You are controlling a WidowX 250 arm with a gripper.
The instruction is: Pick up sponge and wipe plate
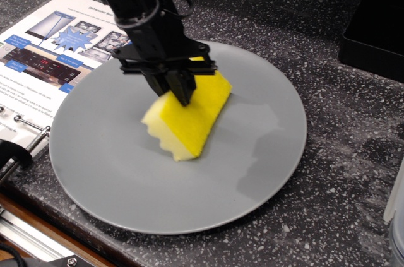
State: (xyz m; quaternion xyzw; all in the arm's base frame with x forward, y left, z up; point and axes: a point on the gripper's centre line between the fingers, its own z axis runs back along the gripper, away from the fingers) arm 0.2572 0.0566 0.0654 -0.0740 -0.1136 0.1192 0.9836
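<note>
One black gripper (178, 86) comes down from the upper left with its fingers pinched together on the top edge of the sponge (189, 117). The jaws stand nearly closed, with only the thickness of the yellow foam between them, and the sponge is firmly in their hold. Directly below the gripper the sponge hangs tilted, its lower corner and wavy, ridged side pointing down and to the left, and that lower end meets the surface of the plate (120, 172). Beneath and all around the gripper lies the plate, flat on the dark speckled counter (341, 153); the gripper sits over the plate's upper middle part, a little left of centre. To the right of and below the gripper, on the plate's face, a darker patch with an uneven edge shows, though I cannot tell whether it is moisture or only a reflection. To the left of the gripper a printed leaflet (44, 59) with blue labels and appliance photos lies on the counter, its near edge tucked under the plate's rim. Further left and lower than the gripper, thin metal rods (28, 131) with ball ends reach toward the plate's edge. Far to the right of and above the gripper stands a black box (379, 21), only partly in view
</note>
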